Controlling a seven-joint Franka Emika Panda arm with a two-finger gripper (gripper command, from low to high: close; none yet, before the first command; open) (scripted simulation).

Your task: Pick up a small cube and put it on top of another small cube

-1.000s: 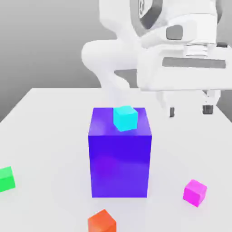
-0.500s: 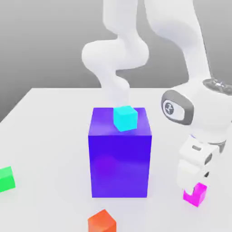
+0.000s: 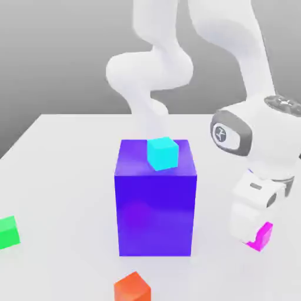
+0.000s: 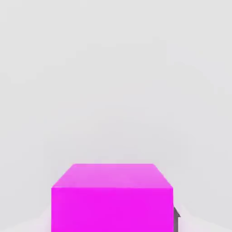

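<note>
My gripper point(image 3: 257, 234) is low over the table at the exterior view's right, shut on a small magenta cube point(image 3: 263, 236). The white hand covers most of that cube. In the hand view the magenta cube point(image 4: 112, 197) sits close between the fingers, and a dark fingertip point(image 4: 176, 218) shows at its side. A small cyan cube point(image 3: 162, 153) rests on top of a tall blue block point(image 3: 156, 203) at the middle of the table. A small green cube point(image 3: 7, 231) lies at the exterior view's left. Near the front edge lies a small orange cube point(image 3: 133, 288).
The tall blue block stands just to the exterior view's left of my hand, and its top is well above the gripper. The white table point(image 3: 64, 176) reaches back to the arm's base point(image 3: 154, 120) behind the block.
The hand came down from high above to the magenta cube and shut on it. Since half a second ago the cube has risen a little and shifted toward the exterior view's right.
</note>
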